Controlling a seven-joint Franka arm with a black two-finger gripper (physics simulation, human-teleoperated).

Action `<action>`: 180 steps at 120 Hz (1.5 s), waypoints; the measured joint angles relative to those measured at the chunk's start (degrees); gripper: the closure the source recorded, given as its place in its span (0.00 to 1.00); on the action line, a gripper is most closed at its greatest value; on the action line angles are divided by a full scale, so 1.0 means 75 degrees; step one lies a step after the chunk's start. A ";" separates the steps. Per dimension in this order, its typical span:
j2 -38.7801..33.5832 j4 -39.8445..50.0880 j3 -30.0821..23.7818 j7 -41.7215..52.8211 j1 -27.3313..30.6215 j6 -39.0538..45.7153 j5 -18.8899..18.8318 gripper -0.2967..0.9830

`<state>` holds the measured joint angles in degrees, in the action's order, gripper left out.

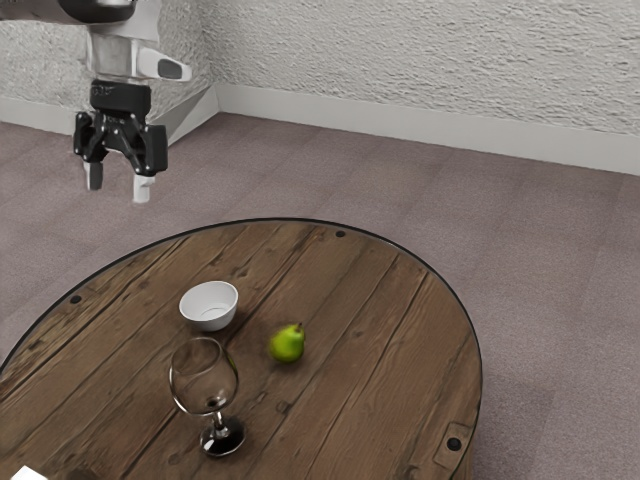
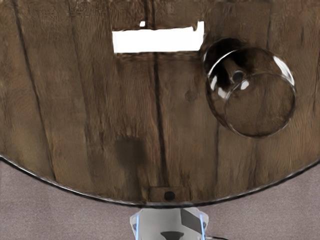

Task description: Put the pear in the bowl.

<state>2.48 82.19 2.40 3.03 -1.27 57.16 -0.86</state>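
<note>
Below and well apart from the released, empty tool, the pear rests on the worktop near the bowl; the tool's opening presumably provides grasping clearance.

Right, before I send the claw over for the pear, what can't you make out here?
- Pear, exterior view: far side and underside, hidden by its own body.
- Bowl, exterior view: base, hidden by its wall.
- Arm above the claw, exterior view: cut off by the top edge.
- White rectangular thing, wrist view: too washed out to identify.
- Grey fixture, wrist view: cut by the lower edge.
</note>
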 joint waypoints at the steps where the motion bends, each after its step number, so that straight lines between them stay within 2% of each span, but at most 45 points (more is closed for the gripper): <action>1: 0.0000 0.0032 0.0001 0.0014 0.0013 0.0172 -0.0002 0.23; 16: 0.0003 0.0206 0.0010 0.0194 0.0203 0.2055 -0.0017 0.23; 37: 0.0145 0.0271 -0.0168 0.0382 0.0406 0.3403 -0.0042 0.23; 65: 0.0532 0.2917 -0.0835 0.0548 0.0103 0.5884 0.0084 0.23; 90: 0.1267 0.3601 -0.1272 0.0654 0.0180 0.7846 0.0128 0.23; 112: 0.1874 0.4067 -0.1701 0.0761 0.0177 0.9013 0.0138 0.23; 142: 0.2684 0.4015 -0.1841 0.1134 0.0182 1.0352 0.0138 0.23; 180: 0.3348 0.3722 -0.1843 0.1567 0.0234 1.1066 0.0149 0.25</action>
<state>27.59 110.10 -11.42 14.78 0.48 140.16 0.26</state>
